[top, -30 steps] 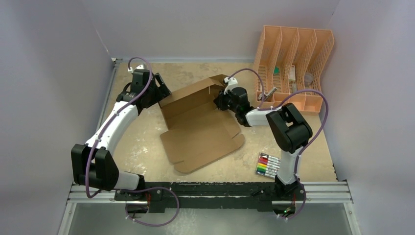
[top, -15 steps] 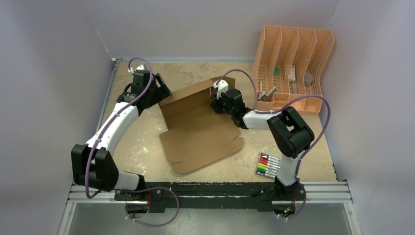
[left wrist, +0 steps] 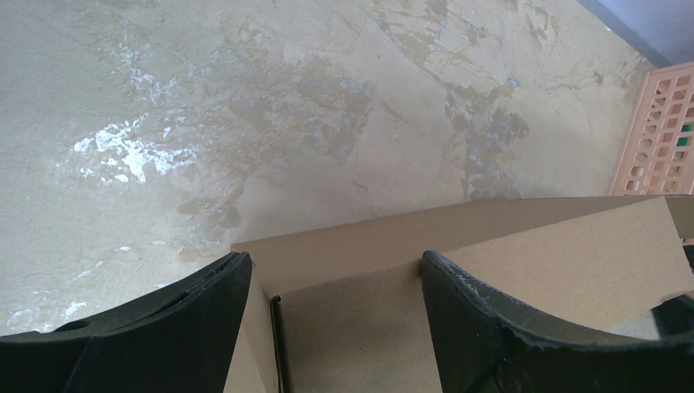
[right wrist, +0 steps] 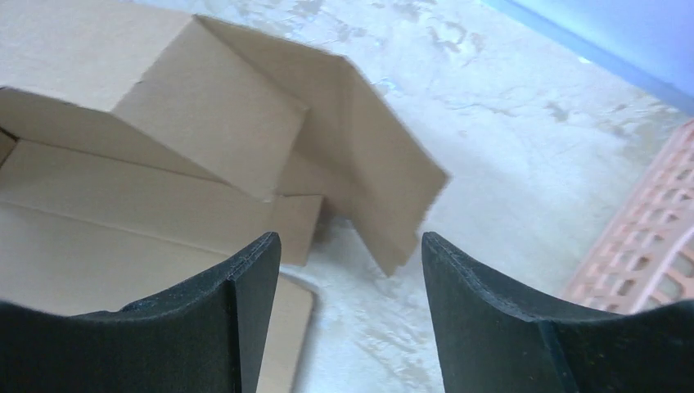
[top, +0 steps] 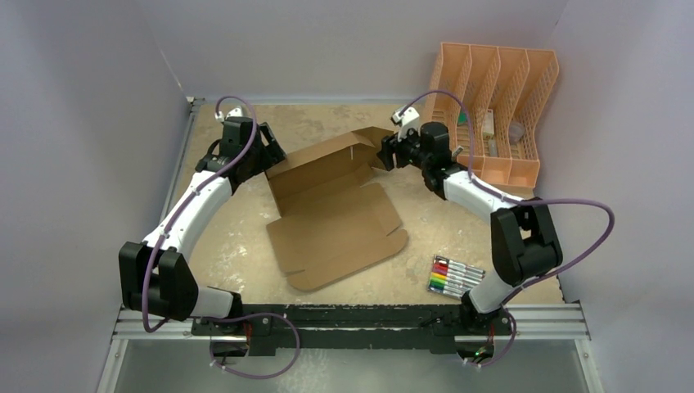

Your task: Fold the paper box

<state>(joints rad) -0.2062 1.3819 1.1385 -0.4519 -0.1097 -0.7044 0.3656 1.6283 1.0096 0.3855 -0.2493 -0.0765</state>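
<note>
Left claw (left wrist: 335,264) gapes astride the paper box (top: 335,221) wall; right claw (right wrist: 350,241) gapes empty.

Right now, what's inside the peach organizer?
Small items sit in the slots of the organizer: a green piece, a white one, a grey one, all too small to identify. The right arm covers its near-left corner.

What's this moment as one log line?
paper box: partly folded | left pincer: open, at its far-left corner | right pincer: open, empty, near raised flap
</note>
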